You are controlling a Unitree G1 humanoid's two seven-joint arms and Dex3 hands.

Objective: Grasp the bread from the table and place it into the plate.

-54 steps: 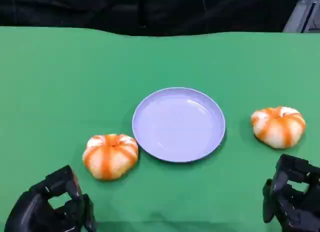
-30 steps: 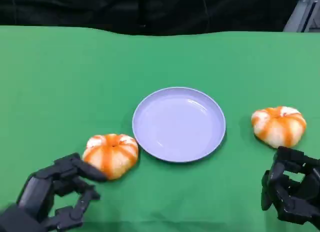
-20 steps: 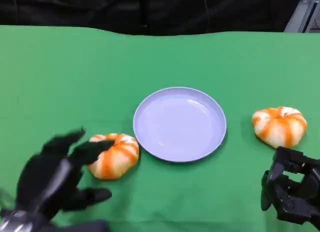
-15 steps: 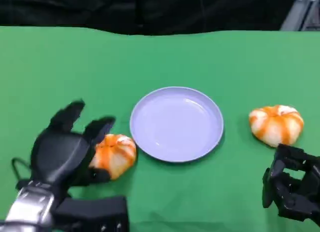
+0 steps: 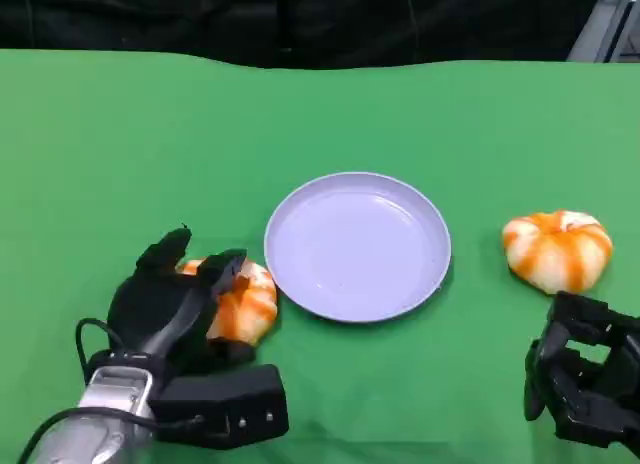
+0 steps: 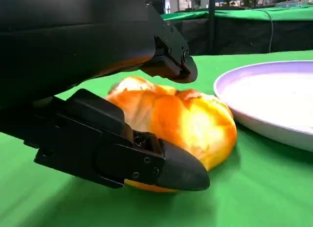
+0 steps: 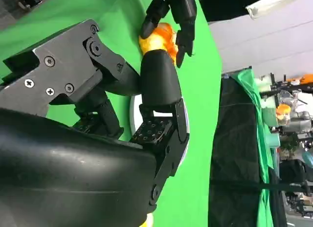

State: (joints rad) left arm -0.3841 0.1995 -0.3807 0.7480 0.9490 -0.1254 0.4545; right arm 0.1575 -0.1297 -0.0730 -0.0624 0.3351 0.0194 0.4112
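Note:
Two orange-and-white striped breads lie on the green table, one on each side of the lilac plate (image 5: 300, 199). My left hand (image 5: 170, 304) reaches over the left bread (image 5: 248, 302), fingers spread across its top and thumb low at its near side. In the left wrist view that bread (image 6: 190, 119) sits on the cloth between an upper finger and the thumb, beside the plate (image 6: 274, 90). The right bread (image 5: 557, 249) lies just beyond my right hand (image 5: 585, 394), whose fingers are curled in on nothing. The right wrist view looks past that hand (image 7: 98, 114) to the left bread (image 7: 159, 38).
The green cloth (image 5: 120, 154) runs back to a dark curtain along the far edge. Bare cloth lies between the plate and the right bread, and in front of the plate.
My left hand has come down from the near left edge and moved forward over the left bread, its fingers now around it. The right hand stays put. The breads and plate stay in place.

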